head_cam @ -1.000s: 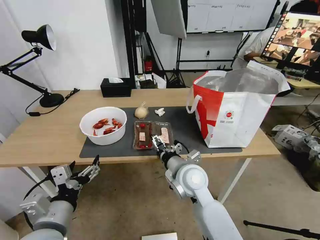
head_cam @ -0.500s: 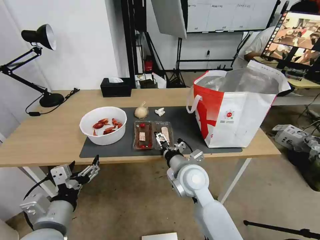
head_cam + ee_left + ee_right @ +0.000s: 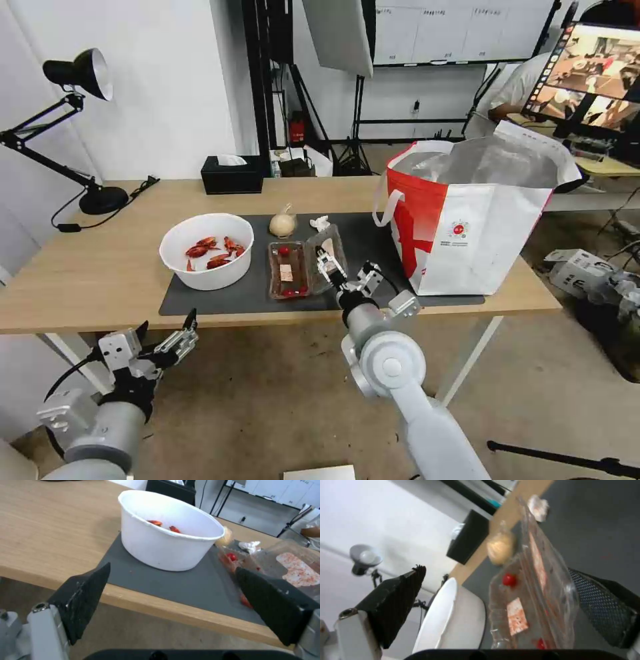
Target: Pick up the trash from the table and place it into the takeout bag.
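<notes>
The clear hinged tray lies on the table's dark mat, its right half tilted up off the mat. My right gripper is open at that raised half; in the right wrist view the tray stands between the spread fingers, leaning on one mesh pad. The white bowl of red shells sits left of the tray. The beige lump and white tissue lie behind it. The takeout bag stands open at the right. My left gripper is held open in front of the table's front edge.
A black tissue box sits at the table's back edge. A black desk lamp stands at the back left with its cord on the wood. Bare wood stretches left of the mat. Equipment lies on the floor at the right.
My right gripper has moved right and farther in over the mat. The tray's right half, flat a second ago, now stands tilted up. The left arm has not moved.
</notes>
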Controlling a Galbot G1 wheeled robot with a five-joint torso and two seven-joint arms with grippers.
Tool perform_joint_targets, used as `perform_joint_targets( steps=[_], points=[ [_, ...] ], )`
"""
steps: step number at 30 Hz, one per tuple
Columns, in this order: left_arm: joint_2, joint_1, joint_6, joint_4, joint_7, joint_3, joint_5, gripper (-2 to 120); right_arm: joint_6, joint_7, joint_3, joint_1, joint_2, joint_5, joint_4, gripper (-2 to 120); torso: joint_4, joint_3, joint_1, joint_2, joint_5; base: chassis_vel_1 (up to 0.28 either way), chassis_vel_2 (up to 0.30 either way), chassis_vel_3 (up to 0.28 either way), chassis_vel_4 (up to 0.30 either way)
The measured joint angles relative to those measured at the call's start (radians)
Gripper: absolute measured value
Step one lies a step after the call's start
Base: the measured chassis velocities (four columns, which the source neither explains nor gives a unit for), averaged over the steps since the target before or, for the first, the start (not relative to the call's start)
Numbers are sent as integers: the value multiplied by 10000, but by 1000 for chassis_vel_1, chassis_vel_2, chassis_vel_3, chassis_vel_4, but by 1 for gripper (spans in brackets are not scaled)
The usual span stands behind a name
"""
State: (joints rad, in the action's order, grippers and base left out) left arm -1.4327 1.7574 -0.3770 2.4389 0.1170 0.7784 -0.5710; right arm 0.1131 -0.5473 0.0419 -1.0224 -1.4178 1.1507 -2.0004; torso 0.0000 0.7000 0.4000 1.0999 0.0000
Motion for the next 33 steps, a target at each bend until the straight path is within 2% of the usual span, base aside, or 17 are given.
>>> perform_joint_targets(
  steps=[5,9,11,12,14,21,30,32,33],
  points=[
    [-32,9,7,6,0,3,3,100,267,908,-372,494,451,-297,109,100,0,0,1,0,1,0,0,0,0],
    [-50,20,11,6,3,8,11,100,637,1165,-576,783,592,-77,190,100,0,0,0,0,0,0,0,0,0],
    [-88,40,15,6,6,10,31,100,1035,798,-848,1181,546,823,325,100,0,0,0,0,-1,0,0,0,0],
    [-88,40,15,6,6,10,31,100,1035,798,-848,1181,546,823,325,100,0,0,0,0,-1,0,0,0,0],
    [-147,70,19,15,7,3,56,100,1379,-9,-830,1550,246,2490,687,100,2,0,1,0,-1,0,0,0,0],
    [-101,135,39,29,13,30,61,100,1446,-493,-334,1711,-122,3646,1028,100,0,0,0,0,0,0,0,0,0],
    [-78,216,44,166,19,24,51,100,1431,-445,-225,1594,202,3754,764,100,0,0,1,0,0,0,0,0,0],
    [-45,238,54,208,20,25,47,100,1506,-75,-298,1591,539,3291,653,100,0,-1,0,0,2,0,0,0,0],
    [-23,239,84,219,19,30,38,100,1569,401,-439,1618,837,2515,648,97,0,-1,0,0,2,0,0,0,0]
  ],
)
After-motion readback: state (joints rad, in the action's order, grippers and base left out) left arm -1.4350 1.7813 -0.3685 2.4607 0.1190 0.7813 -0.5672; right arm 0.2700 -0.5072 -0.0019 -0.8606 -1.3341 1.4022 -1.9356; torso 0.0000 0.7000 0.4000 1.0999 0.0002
